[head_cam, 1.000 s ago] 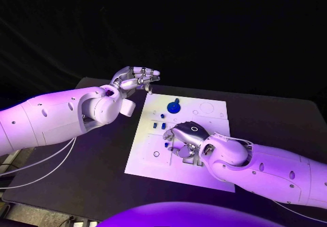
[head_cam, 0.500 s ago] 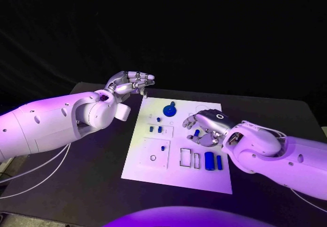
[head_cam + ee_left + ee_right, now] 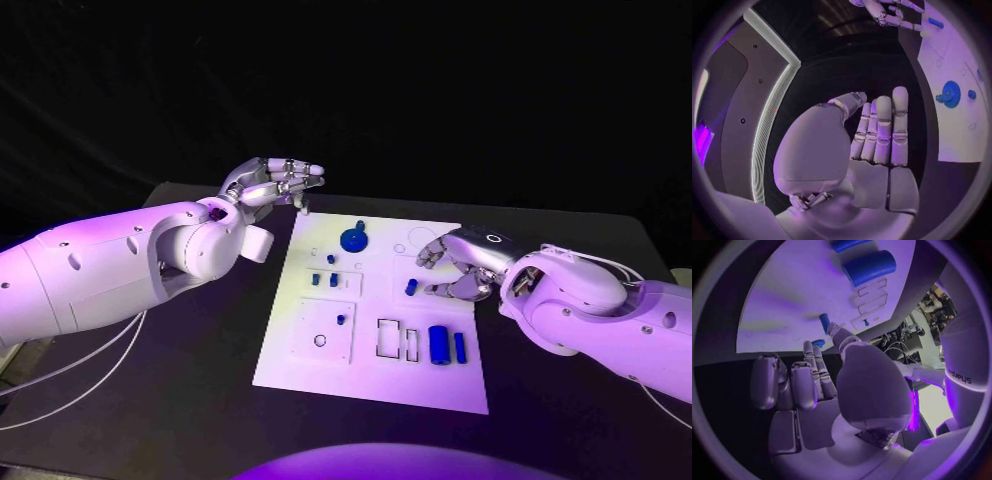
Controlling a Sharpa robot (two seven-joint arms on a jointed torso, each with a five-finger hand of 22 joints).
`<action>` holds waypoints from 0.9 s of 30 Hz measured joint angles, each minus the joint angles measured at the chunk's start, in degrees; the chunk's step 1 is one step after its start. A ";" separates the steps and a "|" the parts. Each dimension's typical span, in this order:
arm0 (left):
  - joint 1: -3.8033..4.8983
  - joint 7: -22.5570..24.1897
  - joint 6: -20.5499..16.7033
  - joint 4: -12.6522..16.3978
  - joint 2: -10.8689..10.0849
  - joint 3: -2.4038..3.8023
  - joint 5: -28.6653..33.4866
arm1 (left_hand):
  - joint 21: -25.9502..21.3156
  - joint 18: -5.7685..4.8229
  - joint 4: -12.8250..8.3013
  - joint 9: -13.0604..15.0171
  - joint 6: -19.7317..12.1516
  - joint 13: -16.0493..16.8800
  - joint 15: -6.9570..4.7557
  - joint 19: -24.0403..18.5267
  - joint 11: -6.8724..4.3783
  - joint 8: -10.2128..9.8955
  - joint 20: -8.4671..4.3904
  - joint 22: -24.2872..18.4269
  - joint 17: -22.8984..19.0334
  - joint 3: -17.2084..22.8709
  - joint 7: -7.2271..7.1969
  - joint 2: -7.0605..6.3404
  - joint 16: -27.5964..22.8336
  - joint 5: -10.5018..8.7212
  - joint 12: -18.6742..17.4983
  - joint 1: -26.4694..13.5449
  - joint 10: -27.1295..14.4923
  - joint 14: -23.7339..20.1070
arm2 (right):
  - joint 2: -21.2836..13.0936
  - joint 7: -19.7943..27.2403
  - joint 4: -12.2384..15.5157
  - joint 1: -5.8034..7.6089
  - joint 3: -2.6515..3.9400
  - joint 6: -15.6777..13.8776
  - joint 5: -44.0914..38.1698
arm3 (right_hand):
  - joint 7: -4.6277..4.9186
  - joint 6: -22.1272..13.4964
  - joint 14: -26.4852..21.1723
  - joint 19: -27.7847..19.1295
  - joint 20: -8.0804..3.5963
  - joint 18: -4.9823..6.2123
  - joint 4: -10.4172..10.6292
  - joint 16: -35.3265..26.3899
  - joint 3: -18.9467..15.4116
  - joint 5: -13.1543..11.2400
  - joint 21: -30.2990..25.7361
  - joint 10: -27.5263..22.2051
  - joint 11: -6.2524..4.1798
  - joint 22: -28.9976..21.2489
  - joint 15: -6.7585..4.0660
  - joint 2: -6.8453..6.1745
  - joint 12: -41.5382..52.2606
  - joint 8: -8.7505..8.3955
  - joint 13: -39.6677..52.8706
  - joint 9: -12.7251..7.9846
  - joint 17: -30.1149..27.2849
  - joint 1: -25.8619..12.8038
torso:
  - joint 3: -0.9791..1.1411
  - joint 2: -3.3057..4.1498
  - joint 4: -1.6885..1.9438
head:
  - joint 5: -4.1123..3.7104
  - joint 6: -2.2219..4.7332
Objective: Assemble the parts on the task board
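The white task board [image 3: 289, 350] lies mid-table. A blue gear [image 3: 353, 238] sits near its far edge, also seen from the left wrist as the blue gear [image 3: 950, 93]. Two blue cylinders [image 3: 438, 344] lie near the board's front right. Small blue parts [image 3: 325, 280] stand left of centre. My right hand [image 3: 462, 262] hovers over the board's right side and is part open beside a small blue part [image 3: 411, 287]; the right wrist view shows that blue part [image 3: 819, 343] at the thumb tip. My left hand [image 3: 274, 180] hangs above the board's far left corner, fingers loosely bent, holding nothing.
The black table [image 3: 173, 380] surrounds the board, with bare room to the left and at the front. Rectangular slots [image 3: 389, 338] and a round recess [image 3: 320, 340] mark the board's near half. The left forearm [image 3: 116, 265] spans the table's left side.
My right hand has moved from the board's middle toward its right side, but the small blue part stayed in place. The left hand has kept its place. The camera has shifted slightly.
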 measured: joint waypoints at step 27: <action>0.00 -0.12 0.04 -0.03 -0.11 -0.01 0.03 | 0.00 0.00 0.00 0.05 0.00 0.05 0.00 0.00 0.00 0.00 0.00 0.01 -0.06 0.00 0.00 0.00 0.00 0.00 0.25 0.00 0.01 0.00 | 4.81 1.13 -3.96 -1.10 -0.36 1.79 -0.11 | 0.42 4.07 0.01 1.35 -0.91 0.00 1.78 0.77 6.98 -3.47 4.77 6.58 -1.47 -0.02 -0.84 2.19 2.29 0.00 -0.46 -0.61 1.20 2.18 | -0.09 0.05 0.02 | 0.40 -0.68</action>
